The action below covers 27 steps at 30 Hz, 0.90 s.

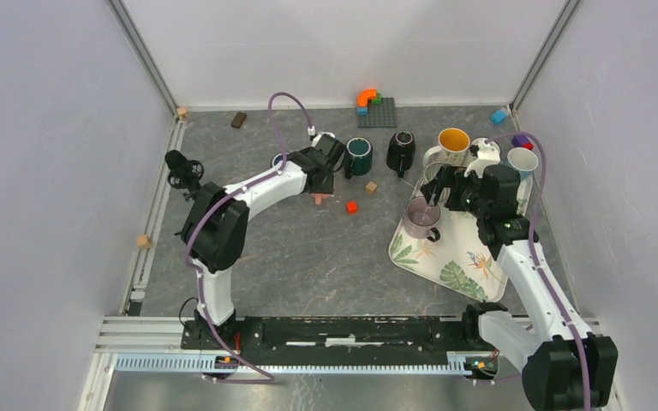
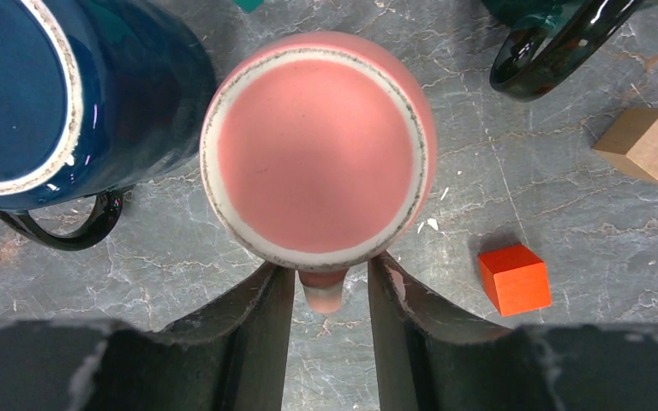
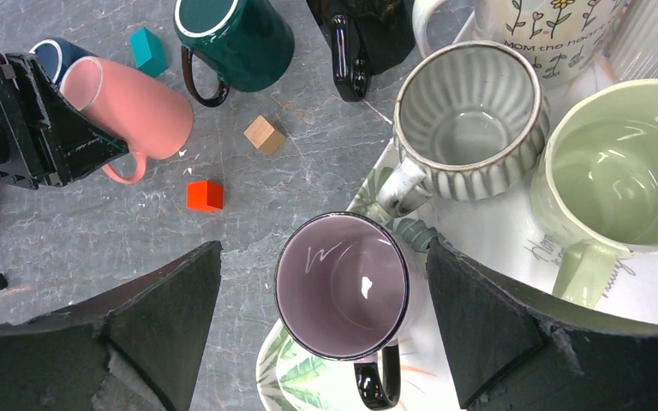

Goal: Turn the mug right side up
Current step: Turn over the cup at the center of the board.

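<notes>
My left gripper straddles the handle of the pink mug, which sits upside down on the table. The gripper is not pinching yet. Right gripper hangs wide open over the purple mug.

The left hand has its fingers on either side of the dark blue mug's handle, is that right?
No. The left hand has its fingers on either side of the handle of the pink mug, not the dark blue mug. The left wrist view shows it.
</notes>
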Motion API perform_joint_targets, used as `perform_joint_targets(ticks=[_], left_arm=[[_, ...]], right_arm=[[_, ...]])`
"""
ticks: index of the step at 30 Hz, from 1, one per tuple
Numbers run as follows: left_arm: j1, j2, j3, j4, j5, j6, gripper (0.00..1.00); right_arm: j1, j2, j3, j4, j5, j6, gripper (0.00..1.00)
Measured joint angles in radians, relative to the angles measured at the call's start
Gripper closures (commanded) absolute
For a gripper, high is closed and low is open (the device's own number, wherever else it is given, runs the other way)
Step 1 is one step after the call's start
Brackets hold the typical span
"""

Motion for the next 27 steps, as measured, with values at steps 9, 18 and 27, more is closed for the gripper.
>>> perform_joint_targets(ticks=[9, 18, 27], left_arm=[[0.0, 0.024, 0.006, 0.0, -0.005, 0.024, 0.78], [0.0, 0.018, -0.013, 0.048, 0.021, 0.032, 0.98], [0.001, -0.141, -0.16, 0.124, 0.142, 0.031, 0.98]], right_arm=[[0.0, 0.0, -0.003, 0.0, 0.0, 0.0, 0.06], [0.005, 0.0, -0.003, 0.001, -0.01, 0.001, 0.06], [0.015, -0.001, -0.003, 0.039, -0.059, 0.034, 0.06]])
